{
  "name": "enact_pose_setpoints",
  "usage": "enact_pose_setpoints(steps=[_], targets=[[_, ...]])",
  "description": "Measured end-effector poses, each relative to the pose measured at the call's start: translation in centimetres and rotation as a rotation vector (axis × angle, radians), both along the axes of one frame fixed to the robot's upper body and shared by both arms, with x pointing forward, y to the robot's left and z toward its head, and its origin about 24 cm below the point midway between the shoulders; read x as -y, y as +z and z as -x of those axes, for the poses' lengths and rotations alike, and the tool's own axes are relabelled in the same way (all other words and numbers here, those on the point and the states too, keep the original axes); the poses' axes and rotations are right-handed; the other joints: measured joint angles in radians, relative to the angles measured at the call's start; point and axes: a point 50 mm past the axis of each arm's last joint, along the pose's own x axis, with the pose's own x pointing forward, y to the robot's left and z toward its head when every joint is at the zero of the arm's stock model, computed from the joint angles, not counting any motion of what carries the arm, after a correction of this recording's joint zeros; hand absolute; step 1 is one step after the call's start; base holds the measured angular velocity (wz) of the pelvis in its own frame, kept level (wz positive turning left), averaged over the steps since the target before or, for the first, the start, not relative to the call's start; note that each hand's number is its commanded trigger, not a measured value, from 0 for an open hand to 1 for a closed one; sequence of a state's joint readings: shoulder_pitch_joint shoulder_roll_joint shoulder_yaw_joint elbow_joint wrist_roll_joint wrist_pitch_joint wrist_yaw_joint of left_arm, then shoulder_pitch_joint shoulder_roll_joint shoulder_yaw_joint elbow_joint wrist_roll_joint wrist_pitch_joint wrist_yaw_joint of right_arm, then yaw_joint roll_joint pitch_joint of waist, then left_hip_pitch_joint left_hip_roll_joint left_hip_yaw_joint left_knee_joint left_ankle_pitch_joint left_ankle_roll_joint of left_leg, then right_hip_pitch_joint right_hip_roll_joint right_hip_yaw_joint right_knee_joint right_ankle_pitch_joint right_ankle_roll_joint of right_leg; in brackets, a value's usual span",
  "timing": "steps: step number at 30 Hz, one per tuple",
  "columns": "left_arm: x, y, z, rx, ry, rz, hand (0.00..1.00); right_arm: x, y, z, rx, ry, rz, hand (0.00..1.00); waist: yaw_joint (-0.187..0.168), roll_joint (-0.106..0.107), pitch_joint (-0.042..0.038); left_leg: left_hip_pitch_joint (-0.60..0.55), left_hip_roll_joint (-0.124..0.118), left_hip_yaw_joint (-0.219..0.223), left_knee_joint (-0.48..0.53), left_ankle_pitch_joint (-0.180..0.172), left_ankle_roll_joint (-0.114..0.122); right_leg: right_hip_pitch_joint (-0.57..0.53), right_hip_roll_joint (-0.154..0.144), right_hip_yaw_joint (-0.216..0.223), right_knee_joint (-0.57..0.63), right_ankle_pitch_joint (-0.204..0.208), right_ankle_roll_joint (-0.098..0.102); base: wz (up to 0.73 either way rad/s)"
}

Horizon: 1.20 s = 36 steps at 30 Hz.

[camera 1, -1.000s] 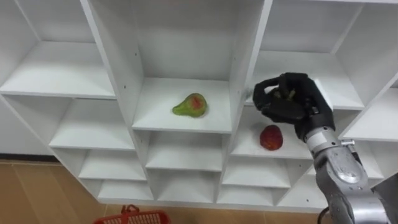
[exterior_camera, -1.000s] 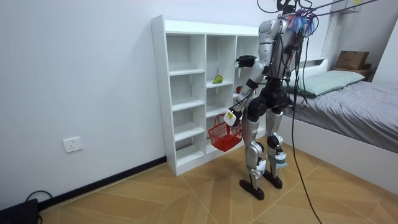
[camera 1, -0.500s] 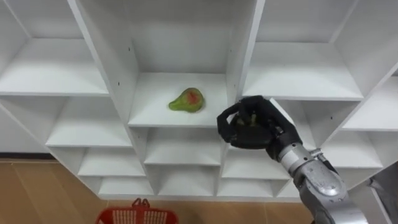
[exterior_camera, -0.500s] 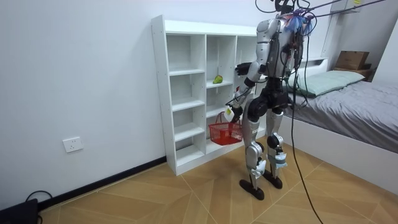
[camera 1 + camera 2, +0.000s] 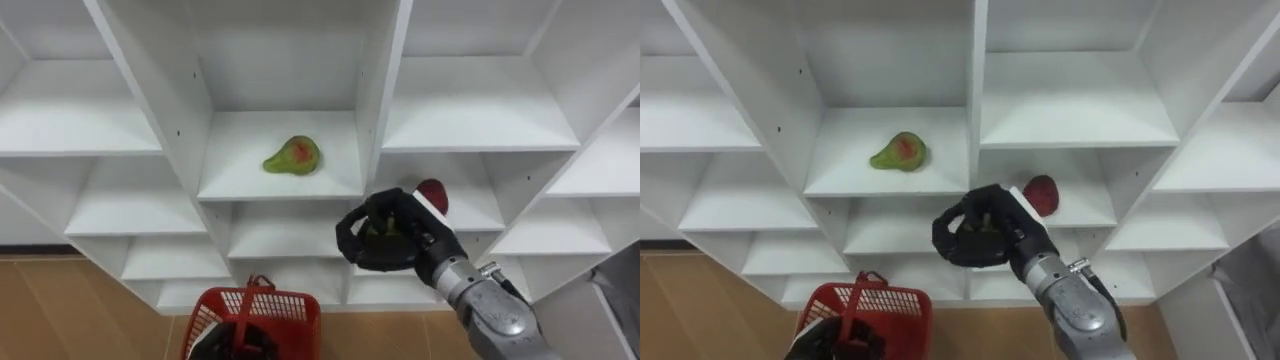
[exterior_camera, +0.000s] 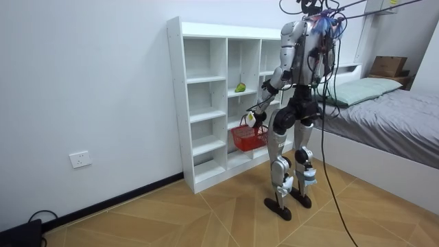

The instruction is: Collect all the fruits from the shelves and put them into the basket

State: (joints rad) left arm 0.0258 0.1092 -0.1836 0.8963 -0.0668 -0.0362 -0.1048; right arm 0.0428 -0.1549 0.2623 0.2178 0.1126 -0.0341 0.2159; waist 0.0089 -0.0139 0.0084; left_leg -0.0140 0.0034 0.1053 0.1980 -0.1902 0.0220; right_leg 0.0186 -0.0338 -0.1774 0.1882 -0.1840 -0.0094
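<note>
Robot stands upright facing the white shelf unit (image 6: 206,103), with the bed (image 6: 391,103) behind it at the room view's right.

Right hand (image 5: 412,245) is out in front of the unit's lower middle. Its fingers are clenched round a small greenish fruit (image 5: 382,228); the sort of fruit is not readable.

Pear (image 5: 292,156), green with a red blush, lies on its side on the middle compartment's shelf. It is at 11 o'clock from the right hand and well apart from it.

Red fruit (image 5: 433,194) sits one shelf lower in the right-hand compartment, at 2 o'clock from the right hand. It is partly hidden behind the hand; touching or not, cannot tell.

Left hand (image 5: 238,342) is at 7 o'clock from the right hand, at the view's bottom edge, closed round the handle of the red basket (image 5: 298,303). The basket is held off the floor, at 7 to 8 o'clock from the right hand. Its contents cannot be made out.
</note>
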Motion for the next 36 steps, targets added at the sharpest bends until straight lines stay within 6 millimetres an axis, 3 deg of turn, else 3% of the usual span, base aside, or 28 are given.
enact_pose_setpoints(steps=[12, 19, 28, 36], targets=[[1.7, 0.5, -1.2, 0.033, -0.115, 0.043, 1.00, -0.4, -3.5, 0.8, -0.129, 0.037, 0.106, 1.00, 0.024, 0.021, 0.0057, -0.100, 0.004, 0.004, 0.028, 0.002, 0.003, -0.094, 0.000, -0.001, 0.016, 0.012, -0.002, 0.00], [2.8, 1.7, -2.9, 0.099, -0.190, 0.102, 1.00, -0.6, -5.2, 1.4, -0.198, 0.073, 0.149, 1.00, 0.025, 0.028, 0.0081, -0.119, 0.006, 0.005, 0.032, 0.002, 0.003, -0.111, 0.000, -0.002, 0.017, 0.012, -0.002, 0.01], [3.5, 3.2, -4.4, 0.204, -0.247, 0.149, 1.00, -0.6, -5.2, 0.8, -0.189, 0.075, 0.166, 1.00, 0.026, 0.024, 0.0086, -0.121, 0.007, 0.006, 0.032, 0.002, 0.003, -0.116, 0.000, 0.000, 0.018, 0.012, -0.002, 0.00], [3.6, 3.4, -4.4, 0.203, -0.294, 0.163, 1.00, -1.2, -5.2, 0.8, -0.190, 0.076, 0.146, 1.00, 0.026, 0.017, 0.0120, -0.121, 0.007, 0.007, 0.032, 0.003, 0.003, -0.117, 0.000, 0.000, 0.018, 0.012, -0.002, 0.00]])
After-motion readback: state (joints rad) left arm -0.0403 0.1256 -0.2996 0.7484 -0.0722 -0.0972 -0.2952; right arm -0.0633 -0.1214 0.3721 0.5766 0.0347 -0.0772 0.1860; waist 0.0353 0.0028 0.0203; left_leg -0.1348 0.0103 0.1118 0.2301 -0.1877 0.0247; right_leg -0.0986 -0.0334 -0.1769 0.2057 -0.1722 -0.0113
